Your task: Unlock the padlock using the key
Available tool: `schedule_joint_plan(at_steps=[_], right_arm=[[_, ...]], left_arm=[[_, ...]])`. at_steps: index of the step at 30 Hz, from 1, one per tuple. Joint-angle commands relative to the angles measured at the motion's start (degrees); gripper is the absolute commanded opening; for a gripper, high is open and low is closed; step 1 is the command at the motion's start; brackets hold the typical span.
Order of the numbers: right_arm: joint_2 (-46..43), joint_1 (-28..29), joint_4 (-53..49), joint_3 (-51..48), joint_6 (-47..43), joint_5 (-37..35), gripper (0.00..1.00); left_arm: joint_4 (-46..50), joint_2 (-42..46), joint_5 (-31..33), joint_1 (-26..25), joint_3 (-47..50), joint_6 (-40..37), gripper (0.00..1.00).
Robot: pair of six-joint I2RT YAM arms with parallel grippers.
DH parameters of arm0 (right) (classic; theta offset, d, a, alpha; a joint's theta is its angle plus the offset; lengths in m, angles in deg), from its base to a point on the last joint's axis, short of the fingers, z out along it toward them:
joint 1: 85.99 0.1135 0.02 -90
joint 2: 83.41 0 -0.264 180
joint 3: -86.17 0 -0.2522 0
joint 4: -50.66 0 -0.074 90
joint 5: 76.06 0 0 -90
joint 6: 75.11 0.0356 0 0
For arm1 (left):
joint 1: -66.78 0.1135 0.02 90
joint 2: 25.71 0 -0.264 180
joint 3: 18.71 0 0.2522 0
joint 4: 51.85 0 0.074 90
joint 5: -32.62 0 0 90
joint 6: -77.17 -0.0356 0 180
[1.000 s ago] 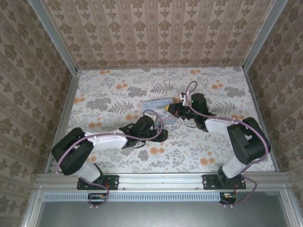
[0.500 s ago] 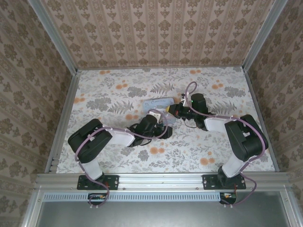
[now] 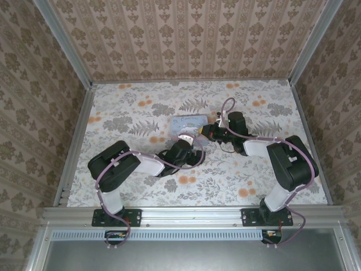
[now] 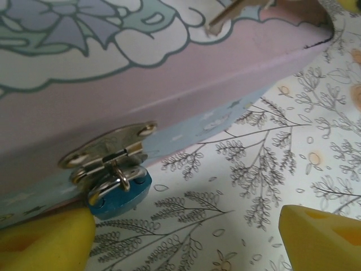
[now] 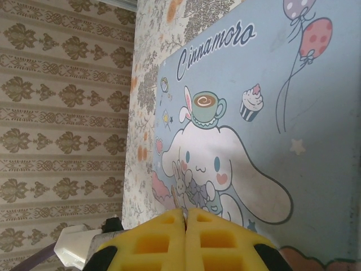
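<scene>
In the left wrist view the teal padlock (image 4: 120, 195) hangs by its silver shackle from the metal hasp (image 4: 107, 151) on the front of the pastel-blue box (image 4: 169, 96). My left gripper (image 4: 186, 240) is open on the table just in front, its left pad (image 4: 45, 243) next to the padlock. The thin brownish key (image 5: 175, 196) sticks out of my right gripper (image 5: 185, 212), which is shut on it over the box lid (image 5: 271, 130). The key tip (image 4: 223, 18) also shows above the lid. From above, both grippers (image 3: 192, 141) (image 3: 204, 131) sit at the box (image 3: 189, 121).
The floral tablecloth (image 3: 135, 113) covers the table, with patterned walls on three sides. Cables loop over both arms. Open cloth lies to the left of the box and behind it.
My left arm has swung its elbow to the right and pushed its gripper up to the box front. The right gripper has hardly moved.
</scene>
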Motion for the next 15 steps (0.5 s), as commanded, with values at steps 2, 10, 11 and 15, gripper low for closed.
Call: schedule_joint_plan(at_steps=[2,10,11,15], right_arm=[[1.44,-0.20,1.72,-0.05,0.26,0.79,0.00],[2.43,-0.26,2.53,-0.40,0.70,0.43,0.00],[2.52,-0.16,2.69,-0.49,0.77,0.43,0.00],[2.67,-0.20,2.96,-0.67,0.79,0.18,0.00]], left_arm=[[-0.51,-2.86,3.69,0.14,-1.35,-2.36,0.87],[-5.36,-3.23,-6.17,1.24,-2.92,0.54,0.85],[-6.09,-2.98,-7.30,1.77,-2.75,1.73,0.85],[-9.17,-2.69,-11.16,4.28,-1.59,6.55,0.84]])
